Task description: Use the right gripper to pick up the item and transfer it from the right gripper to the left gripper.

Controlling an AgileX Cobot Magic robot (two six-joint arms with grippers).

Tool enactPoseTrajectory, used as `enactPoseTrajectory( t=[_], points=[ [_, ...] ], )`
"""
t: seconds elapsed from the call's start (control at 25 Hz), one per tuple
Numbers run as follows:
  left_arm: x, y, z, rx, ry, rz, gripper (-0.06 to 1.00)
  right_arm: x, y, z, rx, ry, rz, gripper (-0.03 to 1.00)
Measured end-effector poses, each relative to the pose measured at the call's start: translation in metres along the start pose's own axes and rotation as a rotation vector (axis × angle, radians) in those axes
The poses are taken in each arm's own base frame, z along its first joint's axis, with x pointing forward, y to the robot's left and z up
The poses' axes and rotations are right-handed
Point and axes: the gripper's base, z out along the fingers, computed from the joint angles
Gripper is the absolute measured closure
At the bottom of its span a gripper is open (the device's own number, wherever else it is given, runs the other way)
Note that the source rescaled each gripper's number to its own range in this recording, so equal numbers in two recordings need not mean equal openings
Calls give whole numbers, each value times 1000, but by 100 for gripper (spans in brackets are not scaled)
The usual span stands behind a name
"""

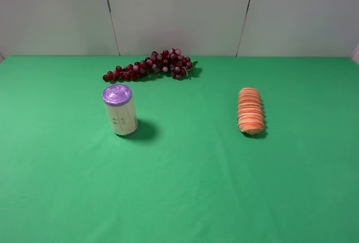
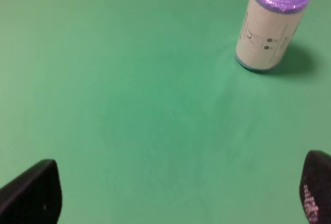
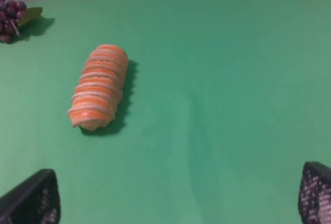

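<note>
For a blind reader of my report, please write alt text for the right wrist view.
An orange loaf-like toy with cream ridges lies on a green table. The right gripper is open, well short of it. Dark red grapes show at the edge.

Bright, even light from overhead, no glare on green cloth (image 1: 185,192). In high view, shadows short and soft-edged, falling toward my right: beside can (image 1: 119,110), item (image 1: 250,110), grape bunch (image 1: 150,65). High view fairly sharp, slightly grainy. Left wrist view paler, washed out, hazy. Fingertips of my left gripper (image 2: 178,203) and right gripper (image 3: 178,203) dark, blurred at frame corners; mesh texture just readable on right.
</note>
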Motion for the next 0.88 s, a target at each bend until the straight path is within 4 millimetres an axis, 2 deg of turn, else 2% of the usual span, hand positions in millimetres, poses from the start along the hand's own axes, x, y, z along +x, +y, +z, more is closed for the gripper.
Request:
enactPoseTrajectory(
  t=[0.88],
  points=[
    [0,0,0,0,0,0,4,0,0,0,0,-1,0,-3]
  ],
)
